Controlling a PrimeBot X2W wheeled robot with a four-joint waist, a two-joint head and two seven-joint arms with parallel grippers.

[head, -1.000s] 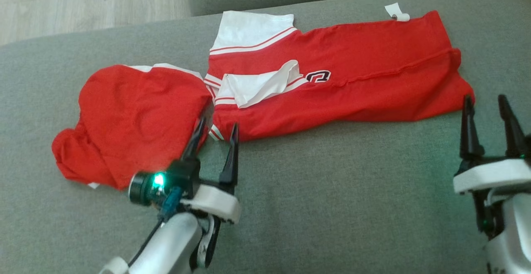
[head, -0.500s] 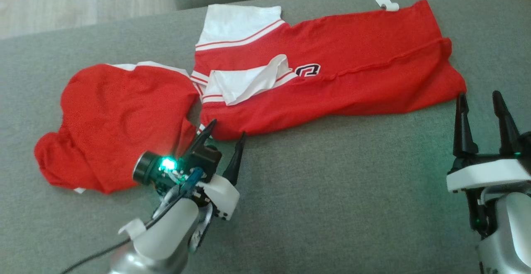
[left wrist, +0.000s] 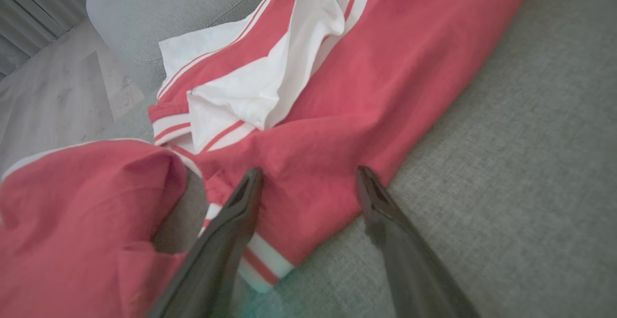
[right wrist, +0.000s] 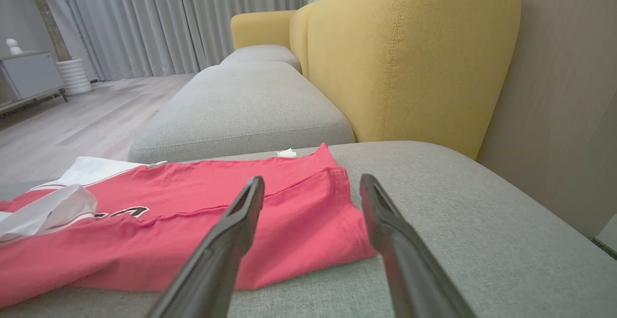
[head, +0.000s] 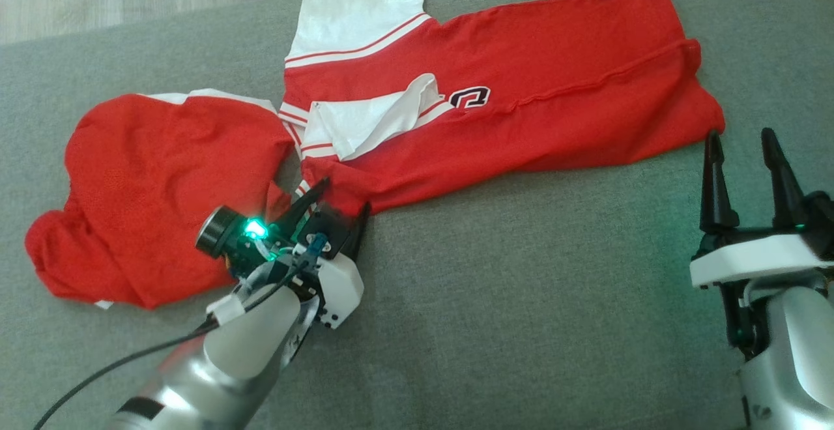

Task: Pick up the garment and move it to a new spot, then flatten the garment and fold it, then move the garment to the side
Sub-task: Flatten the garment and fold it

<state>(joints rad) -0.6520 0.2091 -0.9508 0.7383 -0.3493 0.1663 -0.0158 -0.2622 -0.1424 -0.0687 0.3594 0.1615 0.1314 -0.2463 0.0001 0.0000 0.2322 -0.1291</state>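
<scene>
1. The left gripper (head: 344, 195) has two long, glossy black fingers (left wrist: 226, 245) that taper to narrow points.
2. Its base is a white plastic block (head: 339, 285) with rounded corners and small dark screw holes.
3. Next to the block are a black cylindrical barrel (head: 212, 234), a glowing green light (head: 254, 228) and a blue connector (head: 317, 242).
4. A thin black cable (head: 104, 375), held by a white clip (head: 225, 308), leaves the smooth silver-grey left forearm (head: 215, 365).
5. The right gripper (head: 741, 133) has the same black pointed fingers, rising from a flat white bracket (head: 749, 262).
6. The right forearm (head: 791, 365) is silver-grey too, with a faint green glow near its black joint.
</scene>
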